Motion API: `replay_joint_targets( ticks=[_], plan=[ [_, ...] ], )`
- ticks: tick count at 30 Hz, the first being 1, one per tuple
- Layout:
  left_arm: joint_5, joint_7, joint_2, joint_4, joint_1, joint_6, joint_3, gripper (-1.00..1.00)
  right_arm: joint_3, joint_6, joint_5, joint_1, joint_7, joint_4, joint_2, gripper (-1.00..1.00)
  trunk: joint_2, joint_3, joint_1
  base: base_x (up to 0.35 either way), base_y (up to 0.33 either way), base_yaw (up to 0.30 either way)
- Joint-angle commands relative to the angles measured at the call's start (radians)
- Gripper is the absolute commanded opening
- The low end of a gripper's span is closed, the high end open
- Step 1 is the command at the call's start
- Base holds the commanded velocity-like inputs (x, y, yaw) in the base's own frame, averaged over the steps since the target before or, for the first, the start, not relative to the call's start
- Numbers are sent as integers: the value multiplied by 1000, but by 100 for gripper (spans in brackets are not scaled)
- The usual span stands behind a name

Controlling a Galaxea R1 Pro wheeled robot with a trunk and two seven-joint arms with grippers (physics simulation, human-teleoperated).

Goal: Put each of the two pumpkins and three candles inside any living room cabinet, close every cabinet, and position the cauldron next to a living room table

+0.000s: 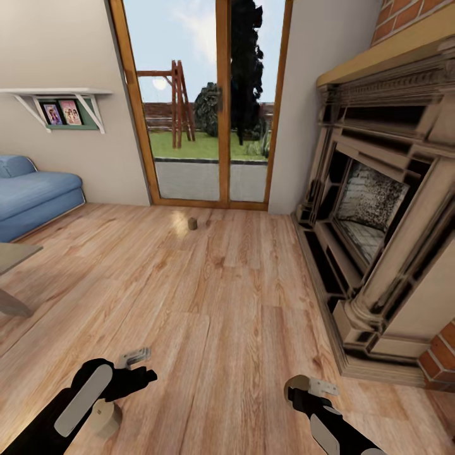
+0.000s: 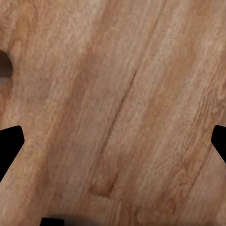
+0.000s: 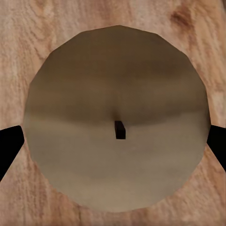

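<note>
Right wrist view: plain unlabelled candle (image 3: 117, 117) between spread jaws.

floor: far stubby cream candle (image 1: 192, 222) stands before the wood-framed glass patio door (image 1: 208, 101) | near cream candle (image 1: 104, 417) under left black gripper (image 1: 136, 366) | third cream candle (image 3: 117, 123) between right gripper's fingertips (image 3: 8, 146) | left: blue sofa (image 1: 35, 193), white wall shelf (image 1: 60, 101) above | right: carved stone fireplace (image 1: 379, 208)
</note>
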Motion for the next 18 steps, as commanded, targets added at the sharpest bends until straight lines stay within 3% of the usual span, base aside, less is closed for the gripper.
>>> replay_joint_targets(
  ticks=[1,7,12,18],
  plan=[
    [10,10,1,-1,-1,-1,-3,100,9,-1,-9,0,-7,-2,-1,-100,0,-1,0,66,0,0],
    [6,10,4,0,-1,-1,-2,100,10,-2,-8,0,-7,-1,0,-100,0,-1,0,209,16,0],
    [5,10,0,-7,-1,-1,-3,100,11,-2,-5,0,-7,-1,0,-100,0,-1,0,48,2,2],
    [5,11,-1,-10,-1,-1,-3,100,11,-2,-1,0,-8,-1,0,-100,0,-1,0,5,1,200]
  ],
)
